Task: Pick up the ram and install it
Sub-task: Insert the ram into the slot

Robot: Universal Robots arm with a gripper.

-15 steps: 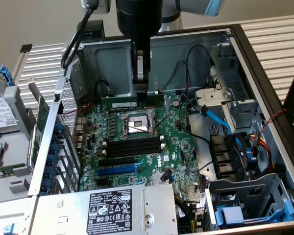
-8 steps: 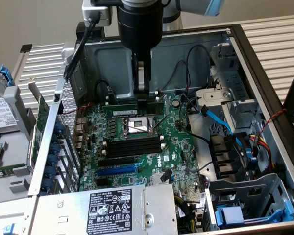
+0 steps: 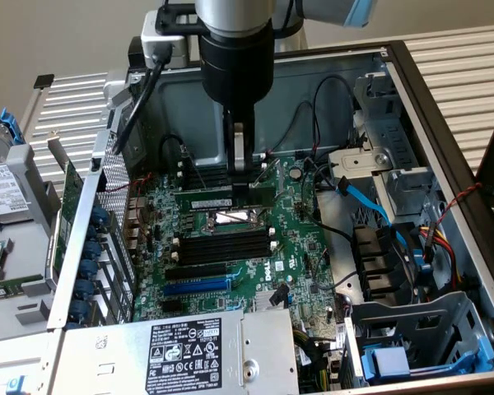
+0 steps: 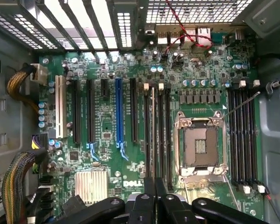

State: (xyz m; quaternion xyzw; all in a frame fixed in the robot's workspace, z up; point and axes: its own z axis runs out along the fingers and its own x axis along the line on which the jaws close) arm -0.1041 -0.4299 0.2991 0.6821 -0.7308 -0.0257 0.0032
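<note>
The ram (image 3: 210,200) (image 4: 152,135) stood on edge over the black memory slots (image 4: 164,140) beside the empty processor socket (image 4: 199,147), and the hand (image 3: 241,188) (image 4: 154,196) was clenched on its middle. Around it spread the green motherboard (image 3: 305,247), printed "DELL" (image 4: 133,183), inside an open computer case (image 3: 445,123) whose power supply bore a white label (image 3: 185,354) too fine to read. The case lay on a pale slatted table (image 3: 469,58) before a plain beige wall (image 3: 49,33).

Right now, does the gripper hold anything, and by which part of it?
It appears to hold the ram, pinched at its upper long edge by the gripper, standing on edge among the black memory slots.
</note>
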